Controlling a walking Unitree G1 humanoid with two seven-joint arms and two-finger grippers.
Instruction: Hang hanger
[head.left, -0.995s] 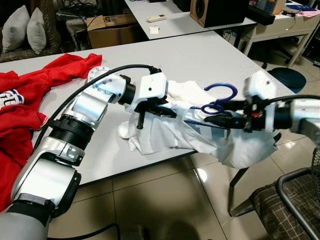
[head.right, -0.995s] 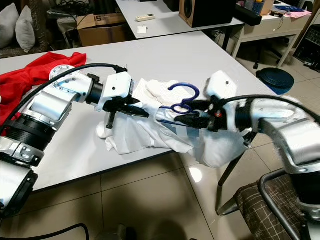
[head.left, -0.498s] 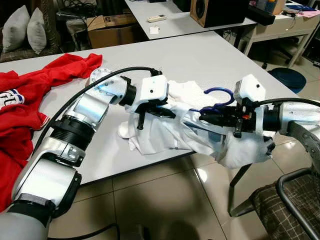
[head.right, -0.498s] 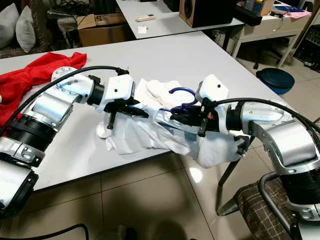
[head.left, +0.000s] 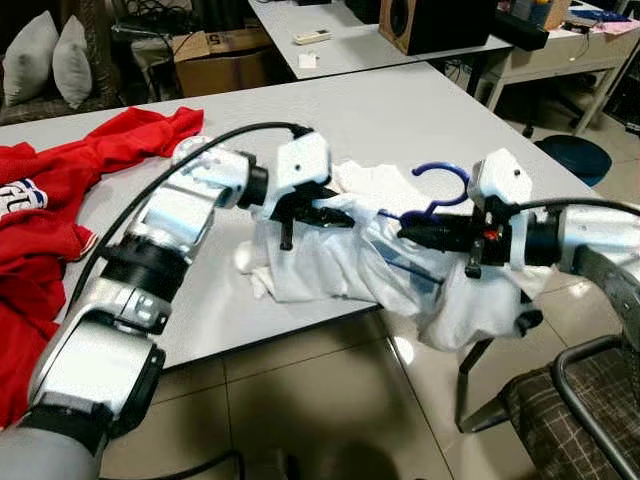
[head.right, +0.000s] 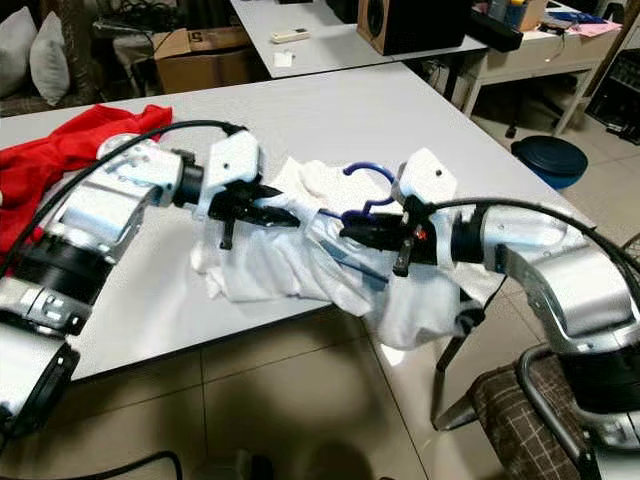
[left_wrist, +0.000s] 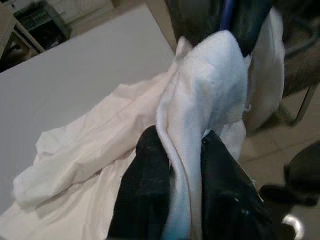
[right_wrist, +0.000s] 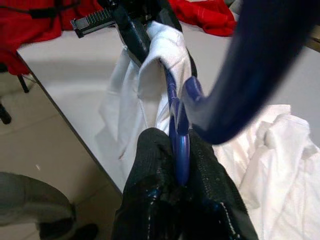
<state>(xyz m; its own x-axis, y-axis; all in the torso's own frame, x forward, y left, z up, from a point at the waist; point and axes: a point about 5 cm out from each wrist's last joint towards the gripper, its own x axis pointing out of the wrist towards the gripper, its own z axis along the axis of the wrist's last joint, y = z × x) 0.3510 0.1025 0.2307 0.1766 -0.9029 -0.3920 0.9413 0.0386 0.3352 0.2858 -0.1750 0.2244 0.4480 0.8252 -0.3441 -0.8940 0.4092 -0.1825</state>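
from the head cameras, a pale grey table (head.left: 400, 110) held a crumpled white garment (head.left: 330, 265) of soft cloth, part of it sagging over the near edge toward the tiled floor (head.left: 330, 400). a thin blue hanger (head.left: 436, 182) with a curved hook rose from the cloth between the two silver arms. the left gripper (head.left: 335, 216) pinched a raised fold of the white fabric, and the right gripper (head.left: 412, 234) reached in from the right, clamped on the hanger just below its hook. a rumpled red garment (head.left: 60, 180) lay at the table's far left, well apart. a chair with a checked seat (head.left: 590, 400) stood at the lower right.

in the left wrist view, the two matte black fingers (left_wrist: 145, 185) were drawn narrow with a smooth ridge of white cloth (left_wrist: 200, 105) squeezed between them.

in the right wrist view, the textured black fingers (right_wrist: 150, 190) were pressed together on the hanger's slim blue neck (right_wrist: 180, 150), the thick hook blurred close to the lens, and the white fabric lay spread on the table beyond.
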